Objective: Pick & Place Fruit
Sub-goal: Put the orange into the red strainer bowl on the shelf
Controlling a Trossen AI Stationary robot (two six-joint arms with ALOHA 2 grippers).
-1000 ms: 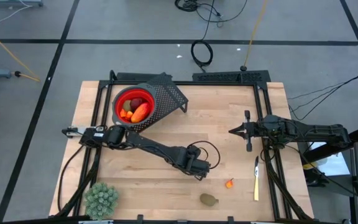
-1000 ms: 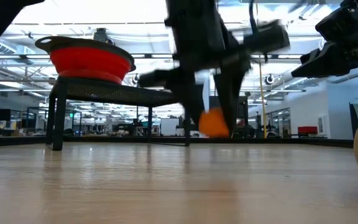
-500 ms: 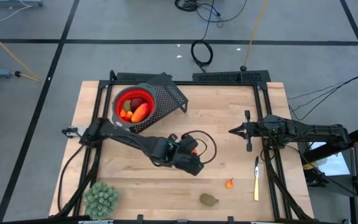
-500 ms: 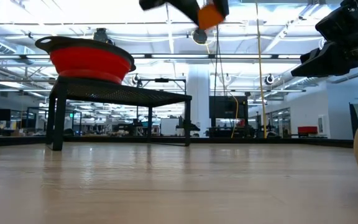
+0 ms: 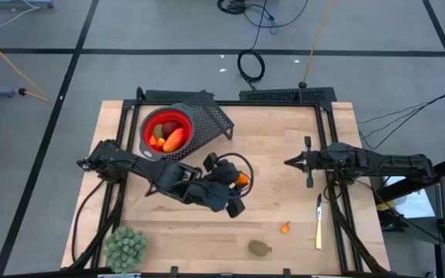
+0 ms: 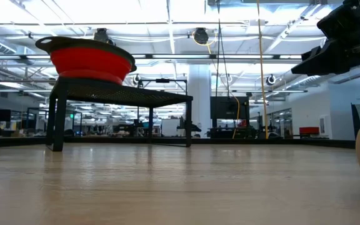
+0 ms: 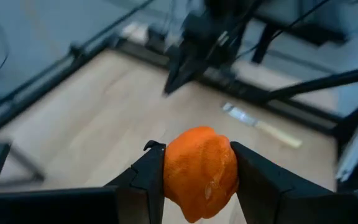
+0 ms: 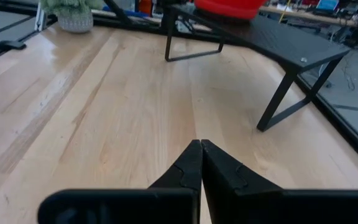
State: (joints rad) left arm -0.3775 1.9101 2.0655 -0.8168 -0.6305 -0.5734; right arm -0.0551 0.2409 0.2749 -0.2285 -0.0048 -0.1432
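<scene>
Bare table middle (image 5: pixel 276 147), black rack (image 5: pixel 207 120) apparently bars bowl-side passage

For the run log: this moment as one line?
left gripper: shut on orange fruit, lifted mid-table | right gripper: shut, idle | red bowl: holds fruit

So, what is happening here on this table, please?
The left claw is shut on an orange fruit piece and holds it above the wooden table, not far from the red bowl on the black stand. The bowl already holds several fruits. A small orange-red piece and a brownish-green oval lie on the table. The right claw waits shut at the right side.
</scene>
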